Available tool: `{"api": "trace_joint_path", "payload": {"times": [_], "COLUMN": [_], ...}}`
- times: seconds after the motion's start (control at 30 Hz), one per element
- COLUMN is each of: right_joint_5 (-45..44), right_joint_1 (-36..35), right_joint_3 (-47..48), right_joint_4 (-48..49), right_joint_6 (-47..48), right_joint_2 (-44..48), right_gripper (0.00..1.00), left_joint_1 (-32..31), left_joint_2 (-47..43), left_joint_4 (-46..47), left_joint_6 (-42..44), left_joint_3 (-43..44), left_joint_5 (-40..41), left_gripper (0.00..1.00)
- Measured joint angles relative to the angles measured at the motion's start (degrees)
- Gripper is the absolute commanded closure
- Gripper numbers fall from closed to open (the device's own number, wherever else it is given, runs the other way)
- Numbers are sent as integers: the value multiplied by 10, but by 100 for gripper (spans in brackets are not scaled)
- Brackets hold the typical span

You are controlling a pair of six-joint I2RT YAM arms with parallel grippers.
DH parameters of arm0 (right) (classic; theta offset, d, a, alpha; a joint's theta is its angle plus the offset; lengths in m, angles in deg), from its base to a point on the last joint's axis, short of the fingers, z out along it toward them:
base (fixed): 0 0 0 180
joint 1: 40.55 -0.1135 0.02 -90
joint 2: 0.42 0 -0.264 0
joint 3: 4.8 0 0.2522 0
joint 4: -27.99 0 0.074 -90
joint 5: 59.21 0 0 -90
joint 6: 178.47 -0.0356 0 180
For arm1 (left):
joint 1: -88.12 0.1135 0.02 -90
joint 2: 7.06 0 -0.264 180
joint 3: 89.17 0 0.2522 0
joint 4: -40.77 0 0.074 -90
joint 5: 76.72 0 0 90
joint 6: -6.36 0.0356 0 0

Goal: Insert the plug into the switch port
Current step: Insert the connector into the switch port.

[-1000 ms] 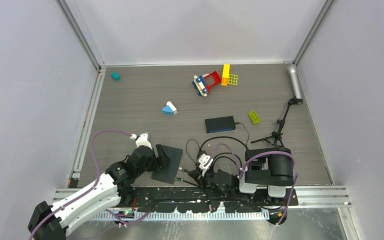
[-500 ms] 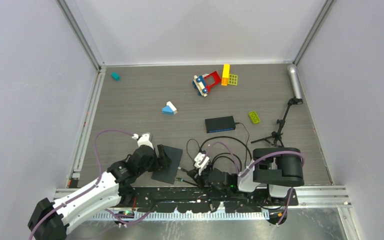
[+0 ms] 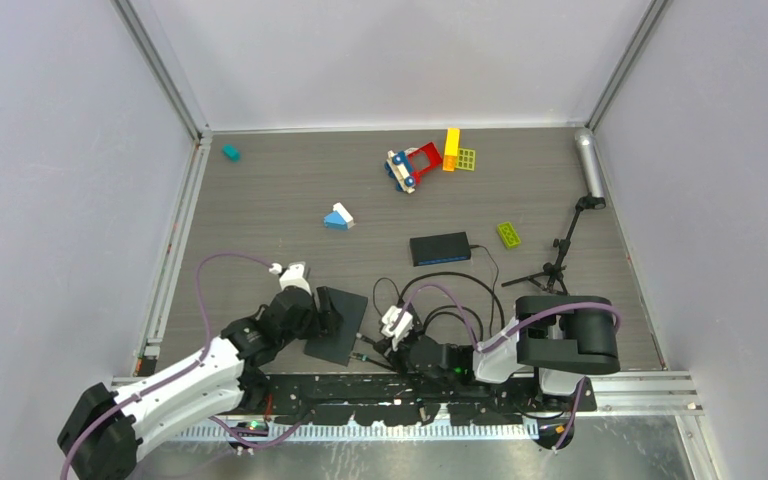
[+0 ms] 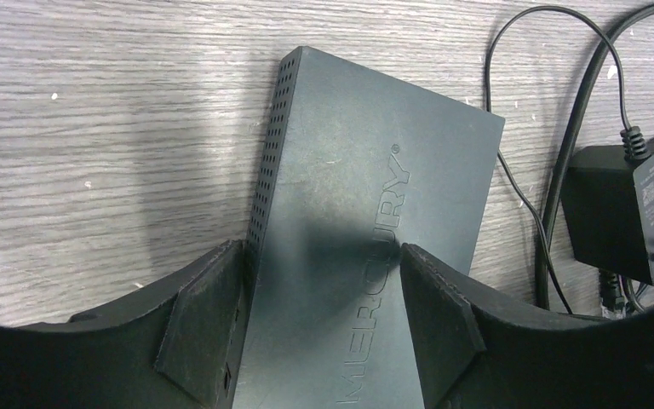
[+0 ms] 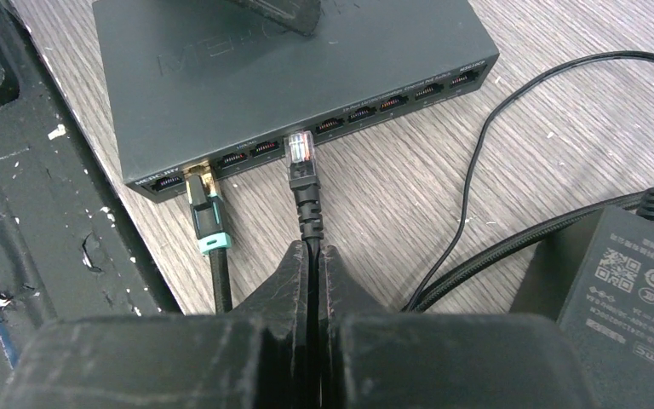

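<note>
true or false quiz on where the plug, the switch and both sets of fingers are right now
1. The right fingers are shut on the black cable. True.
2. The plug is fully seated in a port. False: its whole clear body still shows in front of the switch, at the port row.
3. A second cable with a teal collar is plugged into the switch. True.
4. The left fingers hold the power adapter. False: they stand apart at the switch, and the power adapter lies off to the side, untouched.
</note>
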Motion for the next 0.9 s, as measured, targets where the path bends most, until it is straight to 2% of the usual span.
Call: {"api": "trace_joint_path", "payload": {"times": [0.4,0.77,0.9], "right_joint_5": [1,40,46], "right_joint_1": [6,47,52], "right_joint_3": [8,10,17], "right_joint_4": [-11,15,4], "right_joint_6": [6,19,28], "right_joint_2": [0,-14,-14], "right_gripper": [100,100,100], "left_joint_1": [3,11,14], "left_joint_2": [45,83,97], "left_joint_4": [37,90,106], "left_joint_6": [24,49,56], "left_joint_3": [8,8,10], "left_joint_5": [4,-9,-8], "left_gripper": [32,34,28]}}
